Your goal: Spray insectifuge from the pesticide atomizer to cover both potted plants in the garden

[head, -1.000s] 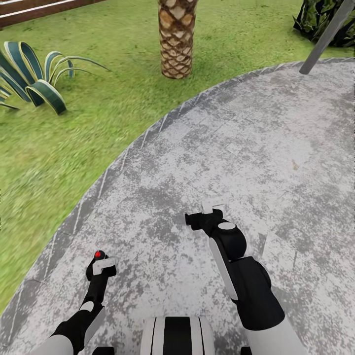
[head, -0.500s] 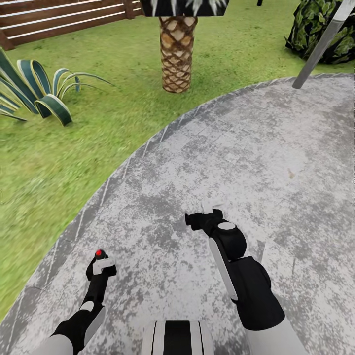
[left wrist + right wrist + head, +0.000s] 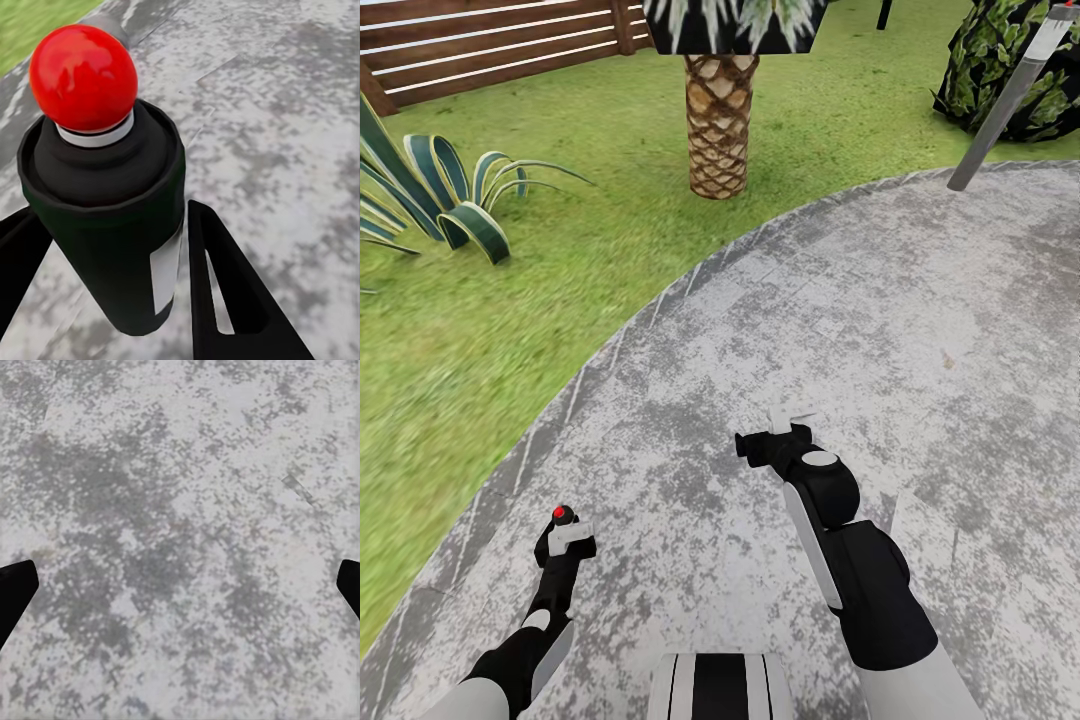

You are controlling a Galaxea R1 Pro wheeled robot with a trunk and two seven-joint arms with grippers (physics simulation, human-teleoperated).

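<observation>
Black pesticide atomizer with red tip (image 3: pixel 105 187) pinched upright in left claw (image 3: pixel 565 540) — right claw (image 3: pixel 180 585) spread wide over mottled grey gravel patio (image 3: pixel 880 320).

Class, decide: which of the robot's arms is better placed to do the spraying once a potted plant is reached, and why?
Left. The left gripper is shut on the pesticide atomizer, red tip up; the right gripper is open with nothing in it.

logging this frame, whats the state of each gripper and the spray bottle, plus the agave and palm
left gripper: shut on the pesticide atomizer
pesticide atomizer: held upright, red tip up, over the gravel patio
right gripper: open, empty, above the patio
agave: rooted in the lawn
palm trunk: upright in the lawn
</observation>
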